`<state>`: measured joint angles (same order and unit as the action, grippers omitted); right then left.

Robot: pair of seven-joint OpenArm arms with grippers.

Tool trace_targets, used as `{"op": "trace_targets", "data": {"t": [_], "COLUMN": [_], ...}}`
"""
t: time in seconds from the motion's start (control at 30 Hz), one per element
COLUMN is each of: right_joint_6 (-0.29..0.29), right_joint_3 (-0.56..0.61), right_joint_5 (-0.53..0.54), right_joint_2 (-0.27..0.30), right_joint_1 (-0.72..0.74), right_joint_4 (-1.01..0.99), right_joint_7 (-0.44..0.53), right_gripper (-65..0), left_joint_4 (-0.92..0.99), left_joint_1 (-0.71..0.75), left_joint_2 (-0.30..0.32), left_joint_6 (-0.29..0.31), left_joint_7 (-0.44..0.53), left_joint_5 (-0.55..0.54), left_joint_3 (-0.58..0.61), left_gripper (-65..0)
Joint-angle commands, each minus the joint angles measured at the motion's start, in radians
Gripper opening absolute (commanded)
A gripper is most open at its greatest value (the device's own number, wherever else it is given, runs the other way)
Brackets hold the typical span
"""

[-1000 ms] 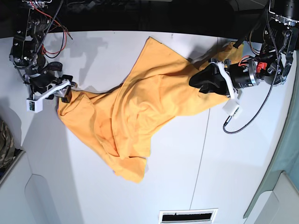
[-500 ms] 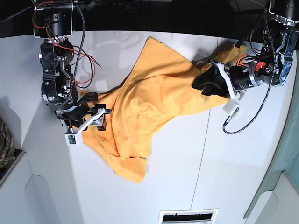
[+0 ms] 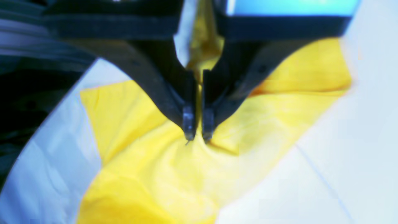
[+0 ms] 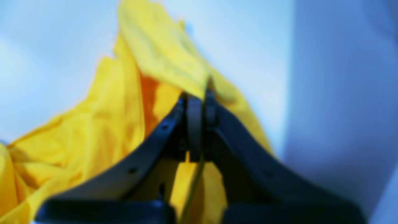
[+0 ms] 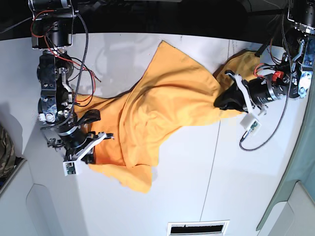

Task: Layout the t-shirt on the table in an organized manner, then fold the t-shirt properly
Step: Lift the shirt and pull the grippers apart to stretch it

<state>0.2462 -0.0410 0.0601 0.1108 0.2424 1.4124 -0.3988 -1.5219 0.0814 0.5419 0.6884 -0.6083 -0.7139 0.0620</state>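
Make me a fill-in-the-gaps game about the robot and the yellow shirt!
1. Both grippers are shut on the ____.
2. The t-shirt lies crumpled on the white ____.
3. In the base view, the left gripper is on the picture's ____ side.
4. The right gripper pinches the shirt's ____ end in the base view.

Missing words: t-shirt; table; right; left

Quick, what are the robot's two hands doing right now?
Left gripper: shut, pinching the t-shirt.
Right gripper: shut, pinching the t-shirt too.
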Motion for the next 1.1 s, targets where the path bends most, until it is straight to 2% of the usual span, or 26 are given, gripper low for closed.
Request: {"op": "trace_targets", "data": {"t": [0.0, 0.13, 0.23, 0.4, 0.53, 0.6, 0.73, 0.87, 1.07], "right_joint_6": [0.008, 0.043, 0.042, 0.037, -0.026, -0.037, -0.066, -0.039, 0.007], "right_joint_3": [-0.005, -0.005, -0.005, -0.006, -0.028, -0.056, -0.143, -0.205, -0.258], "right_joint_5": [0.004, 0.013, 0.056, 0.051, 0.008, -0.032, -0.034, 0.013, 0.048], "right_joint_2": [0.02, 0.068, 0.095, 0.145, 0.201, 0.222, 0.238, 0.238, 0.238], "right_joint_1": [0.044, 0.146, 0.23, 0.289, 0.253, 0.215, 0.124, 0.056, 0.008], "right_joint_4": [0.049, 0.101, 0.101, 0.1, 0.1, 0.099, 0.09, 0.09, 0.131], "right_joint_7": [0.027, -0.016, -0.069, -0.146, -0.185, -0.186, -0.184, -0.177, -0.187], "right_gripper": [-65.0, -65.0, -65.0, -65.0, -65.0, -65.0, -65.0, -65.0, -65.0], "left_joint_4": [-0.015, -0.015, -0.015, -0.015, -0.015, -0.015, -0.015, -0.015, -0.022], "left_joint_1": [-0.04, -0.141, -0.188, -0.209, -0.207, -0.2, -0.192, -0.195, -0.196], "left_joint_2": [0.027, 0.068, 0.096, 0.119, 0.121, 0.121, 0.12, 0.12, 0.123], "left_joint_6": [0.01, 0.01, 0.01, 0.01, 0.01, 0.01, 0.01, 0.01, 0.01], "left_joint_7": [0.029, 0.027, 0.002, -0.018, -0.041, -0.045, -0.047, -0.045, -0.048], "left_joint_5": [-0.023, -0.022, -0.024, -0.029, -0.029, -0.029, -0.049, -0.107, -0.113], "left_joint_3": [-0.016, -0.018, -0.018, -0.018, -0.018, -0.018, -0.018, -0.018, -0.018], "left_gripper": [-65.0, -65.0, -65.0, -65.0, -65.0, -65.0, -65.0, -65.0, -65.0]}}
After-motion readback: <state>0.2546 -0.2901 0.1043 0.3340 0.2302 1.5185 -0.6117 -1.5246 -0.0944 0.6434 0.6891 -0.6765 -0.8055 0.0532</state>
